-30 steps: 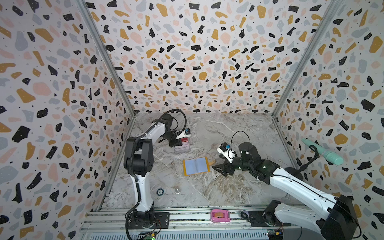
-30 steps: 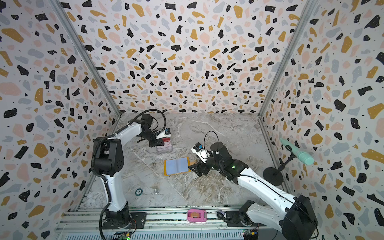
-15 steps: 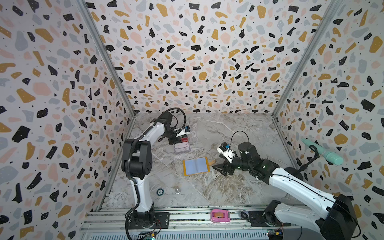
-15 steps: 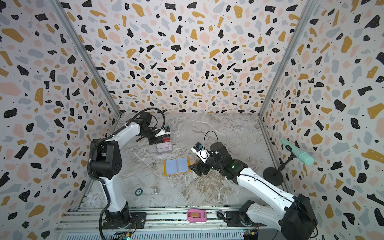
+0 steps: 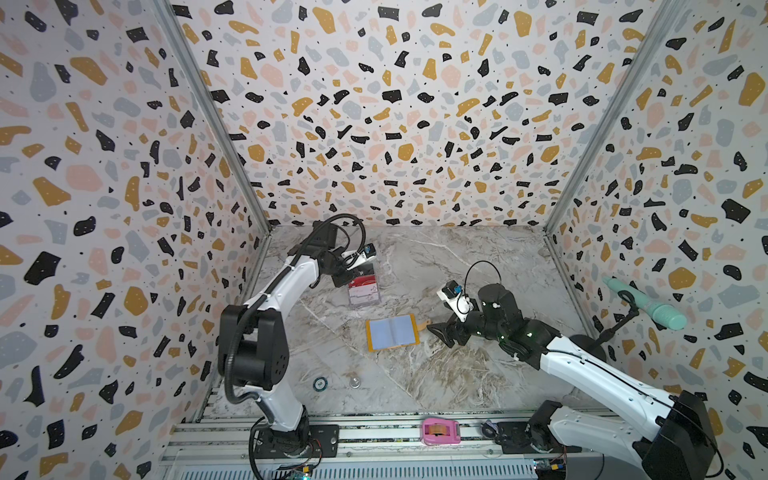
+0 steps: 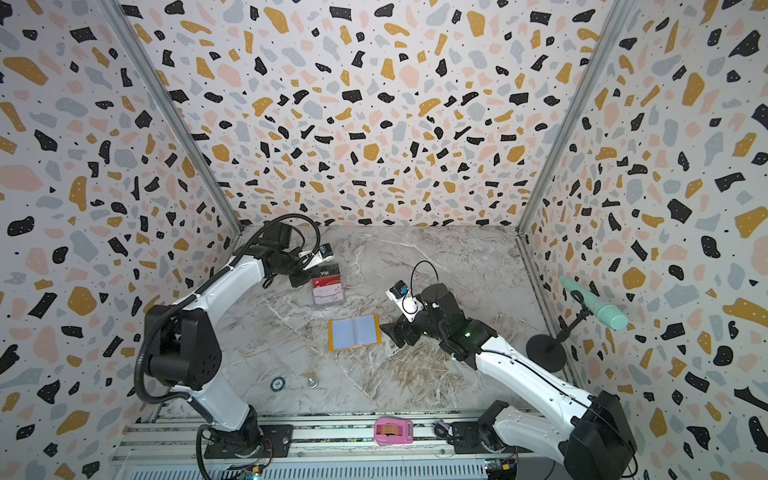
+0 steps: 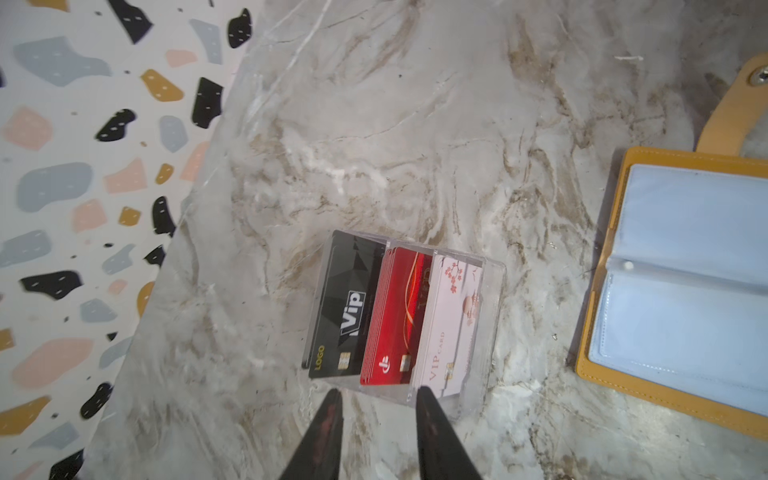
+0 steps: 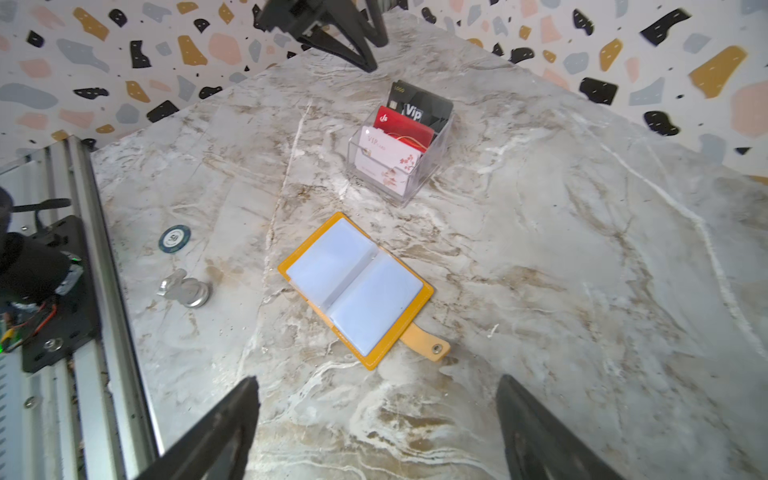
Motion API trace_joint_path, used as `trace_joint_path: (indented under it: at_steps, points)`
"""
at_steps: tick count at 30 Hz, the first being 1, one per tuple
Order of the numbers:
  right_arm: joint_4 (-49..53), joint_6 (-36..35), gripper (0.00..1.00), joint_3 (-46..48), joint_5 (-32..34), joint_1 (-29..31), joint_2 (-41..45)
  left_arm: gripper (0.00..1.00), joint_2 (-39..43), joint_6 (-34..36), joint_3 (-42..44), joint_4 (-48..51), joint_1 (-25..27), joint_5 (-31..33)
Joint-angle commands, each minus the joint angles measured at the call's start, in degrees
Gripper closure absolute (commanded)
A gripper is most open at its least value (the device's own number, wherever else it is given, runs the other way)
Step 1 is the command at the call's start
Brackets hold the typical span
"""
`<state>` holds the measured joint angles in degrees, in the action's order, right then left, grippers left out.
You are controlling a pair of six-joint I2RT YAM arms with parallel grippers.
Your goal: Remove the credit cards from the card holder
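Observation:
The mustard-yellow card holder (image 5: 392, 332) (image 6: 354, 332) lies open flat mid-table, snap tab (image 8: 428, 343) pointing at my right gripper. Its bluish sleeves (image 8: 353, 286) show no card. The credit cards stand in a clear acrylic stand (image 5: 363, 291) (image 8: 432, 166): a dark red one (image 7: 395, 316) and a white floral one (image 7: 451, 316), beside a black card (image 7: 349, 307). My left gripper (image 7: 378, 395) (image 5: 345, 276) hovers just behind the stand, open, with nothing between its fingers. My right gripper (image 8: 377, 379) (image 5: 440, 332) stands wide open just right of the holder, empty.
A poker chip (image 5: 319, 383) and a small metal piece (image 5: 354, 382) lie near the front left. A pink tape dispenser (image 5: 440, 432) sits on the front rail. A teal microphone on a stand (image 5: 648, 305) is by the right wall. Patterned walls enclose three sides.
My left gripper's jaws have parted by the acrylic stand, and its arm has lifted and turned it clearly. The right gripper has opened a little wider. The card holder has not moved.

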<state>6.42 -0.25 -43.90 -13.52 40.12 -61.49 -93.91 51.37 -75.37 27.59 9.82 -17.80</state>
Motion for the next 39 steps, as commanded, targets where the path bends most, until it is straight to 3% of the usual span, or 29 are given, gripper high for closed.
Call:
trace_joint_path:
  at_steps: [1, 4, 10, 22, 23, 24, 32, 39]
  points:
    - [-4.8, 1.8, 0.06, -0.1, 5.7, -1.8, 2.6, 0.64, 7.7, -9.8, 7.8, -12.9, 0.3, 2.9]
    - [-7.7, 3.1, 0.02, 0.6, 7.6, -4.8, 3.7, 0.57, 15.5, -16.7, 16.6, -22.6, 0.3, 5.4]
    - [-12.2, 3.6, 0.01, 2.2, 12.4, -10.1, 5.7, 0.35, 28.3, -25.7, 30.0, -31.7, 0.3, 10.5]
    - [-21.6, 1.2, 0.01, 7.7, 30.2, -14.1, 5.7, 0.27, 41.8, -43.0, 47.7, -44.5, 0.2, 23.1]
    - [-22.8, 1.0, 0.01, 8.6, 31.1, -14.7, 5.6, 0.21, 42.6, -44.4, 49.5, -45.6, 0.2, 23.9]
    - [-24.0, 1.0, 0.01, 9.6, 32.2, -15.2, 5.7, 0.0, 43.3, -46.4, 51.2, -47.0, 0.3, 25.6]
    - [-41.4, 0.2, 0.01, 22.3, 37.7, -21.5, 3.7, 0.0, 46.6, -48.7, 61.9, -56.4, 0.3, 31.1]
    - [-57.0, 3.7, 0.01, 31.8, 35.2, -29.1, -1.1, 0.0, 45.1, -47.7, 70.2, -70.2, 0.3, 34.5]
